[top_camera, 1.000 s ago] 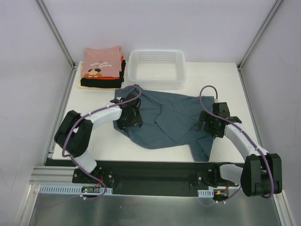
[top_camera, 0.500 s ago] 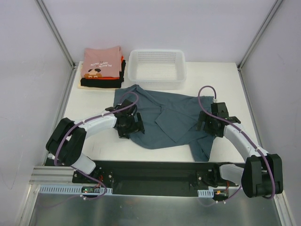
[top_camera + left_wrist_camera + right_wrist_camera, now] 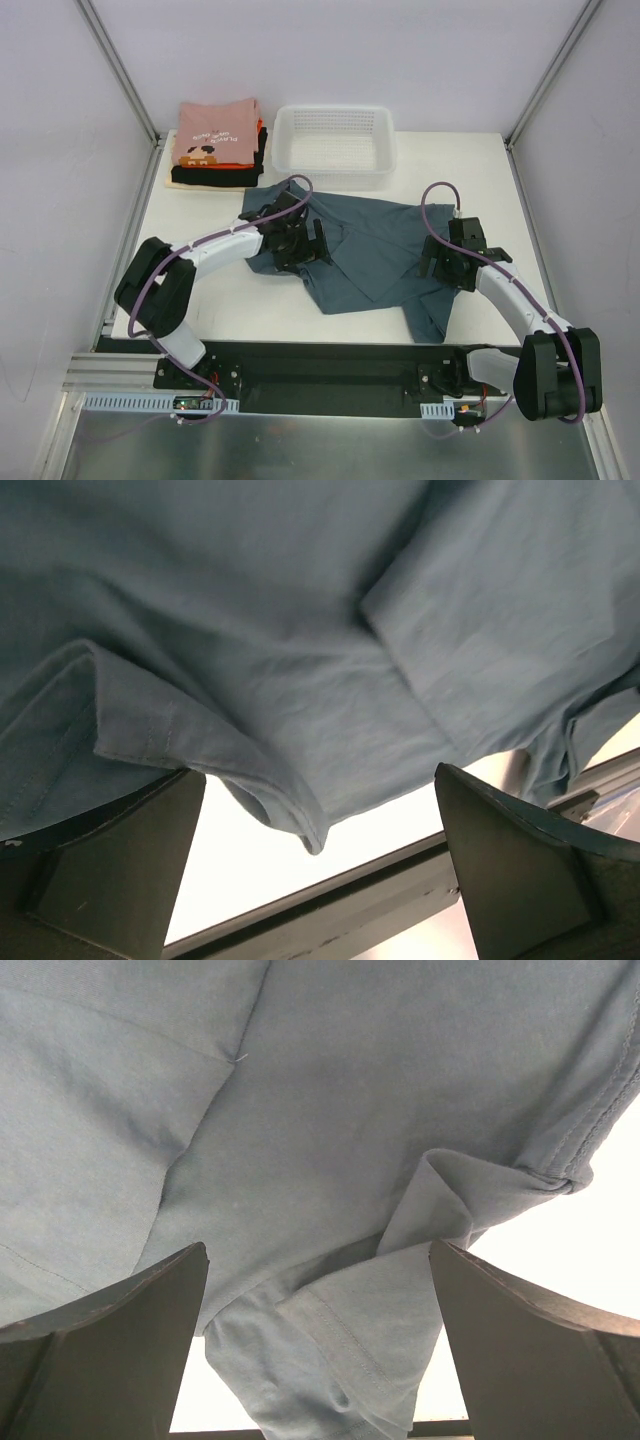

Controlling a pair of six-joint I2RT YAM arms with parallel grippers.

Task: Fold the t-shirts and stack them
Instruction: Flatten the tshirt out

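We are finding the white table [image 3: 215, 300] carrying one crumpled slate blue-grey cloth t-shirt [image 3: 375, 255], lying unfolded at its middle. The folded stack of pink, orange-red and black tees [image 3: 215, 145] is sitting far left. The left gripper [image 3: 303, 243] and right gripper [image 3: 447, 262] are standing spread over the shirt, pinching nothing. We are judging its folding and stacking outstanding.

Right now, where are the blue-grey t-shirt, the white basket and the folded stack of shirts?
blue-grey t-shirt [image 3: 375, 245]: top view, on its flat middle.
white basket [image 3: 335, 140]: top view, on its bare mesh floor.
folded stack [image 3: 215, 135]: top view, on the pink shirt on top.
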